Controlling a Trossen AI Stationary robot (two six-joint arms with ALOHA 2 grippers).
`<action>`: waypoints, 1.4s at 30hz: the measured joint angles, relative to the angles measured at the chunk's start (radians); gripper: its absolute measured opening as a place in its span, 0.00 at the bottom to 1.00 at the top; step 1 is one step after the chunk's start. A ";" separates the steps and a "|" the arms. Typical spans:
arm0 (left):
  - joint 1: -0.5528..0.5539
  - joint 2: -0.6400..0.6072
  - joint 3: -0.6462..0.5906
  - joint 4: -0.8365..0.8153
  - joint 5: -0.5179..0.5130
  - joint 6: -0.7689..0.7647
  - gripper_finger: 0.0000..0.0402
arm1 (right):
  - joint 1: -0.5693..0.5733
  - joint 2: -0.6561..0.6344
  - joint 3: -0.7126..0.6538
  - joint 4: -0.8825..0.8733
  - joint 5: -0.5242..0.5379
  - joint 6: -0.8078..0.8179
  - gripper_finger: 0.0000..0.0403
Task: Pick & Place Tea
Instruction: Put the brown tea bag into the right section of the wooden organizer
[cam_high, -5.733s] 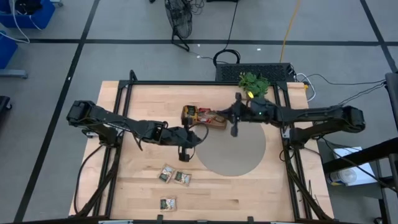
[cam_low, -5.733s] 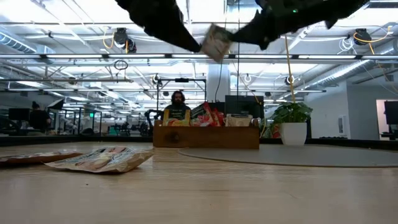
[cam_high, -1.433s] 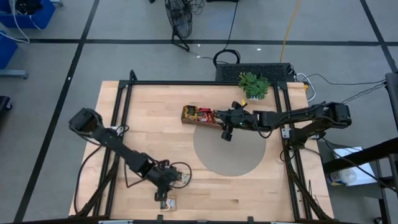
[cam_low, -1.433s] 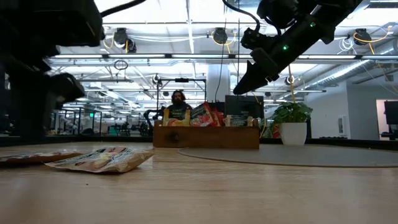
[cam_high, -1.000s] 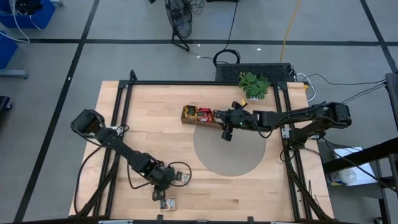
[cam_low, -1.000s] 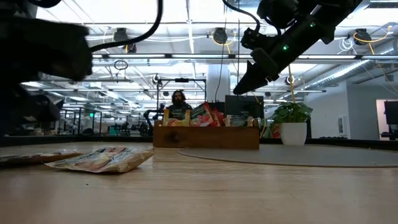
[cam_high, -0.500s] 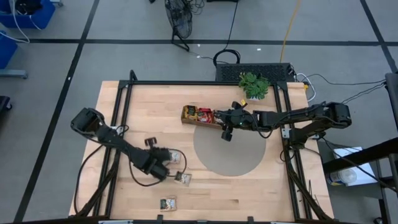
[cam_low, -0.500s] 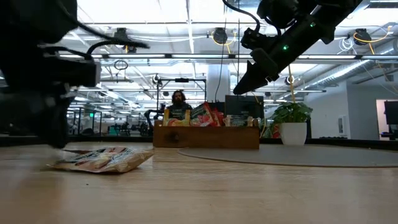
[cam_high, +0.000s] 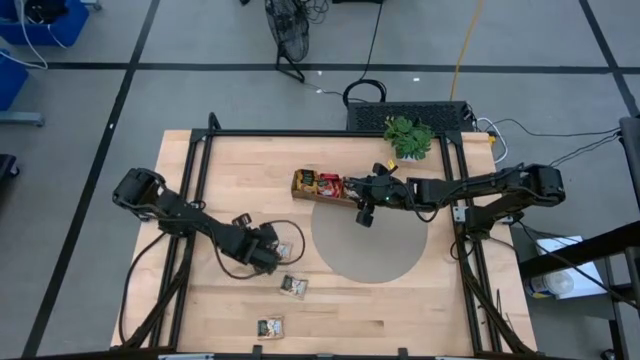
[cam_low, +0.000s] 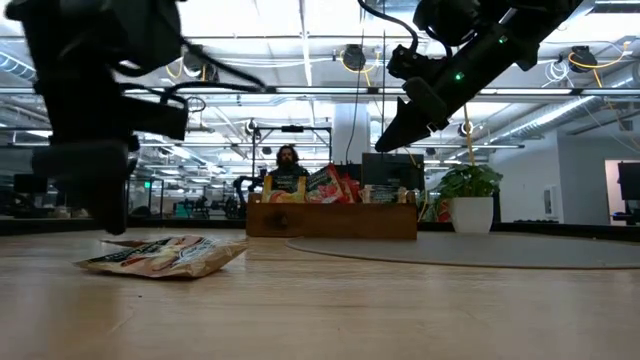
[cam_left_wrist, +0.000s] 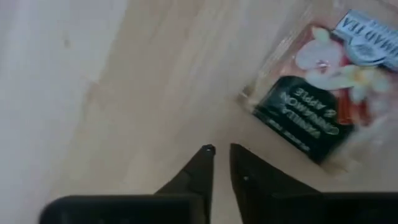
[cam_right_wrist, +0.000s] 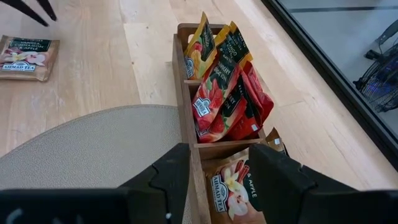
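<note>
Three tea sachets lie flat on the wooden table: one (cam_high: 283, 250) right beside my left gripper (cam_high: 270, 260), one (cam_high: 292, 286) nearer the front, one (cam_high: 269, 326) by the near edge. In the left wrist view my left gripper (cam_left_wrist: 219, 150) points steeply down at bare wood. Its fingers stand a narrow gap apart with nothing between them, and the sachet (cam_left_wrist: 323, 99) lies just ahead. More tea stands upright in the wooden tray (cam_high: 325, 186). My right gripper (cam_high: 363, 212) hangs open above the tray's right end (cam_right_wrist: 217, 155), holding nothing.
A round grey mat (cam_high: 375, 245) lies right of centre, touching the tray's near side. A potted plant (cam_high: 408, 135) stands at the far edge. A black frame (cam_high: 190, 200) runs along the table's sides. A person (cam_low: 287, 165) sits in the room behind.
My left gripper has come down from above the middle of the table to beside a sachet and has tipped to point more steeply down. One sachet that lay by the front pair now lies farther back, beside the gripper.
</note>
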 joint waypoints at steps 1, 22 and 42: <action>0.013 -0.007 0.003 0.007 0.036 -0.006 0.17 | 0.000 0.000 0.000 0.000 0.000 -0.001 0.38; -0.034 0.040 0.011 0.345 0.271 0.207 0.07 | 0.000 0.000 0.000 0.000 0.000 -0.007 0.38; 0.074 0.051 0.007 -0.051 0.019 0.244 0.01 | 0.000 0.000 0.000 -0.001 0.000 -0.007 0.38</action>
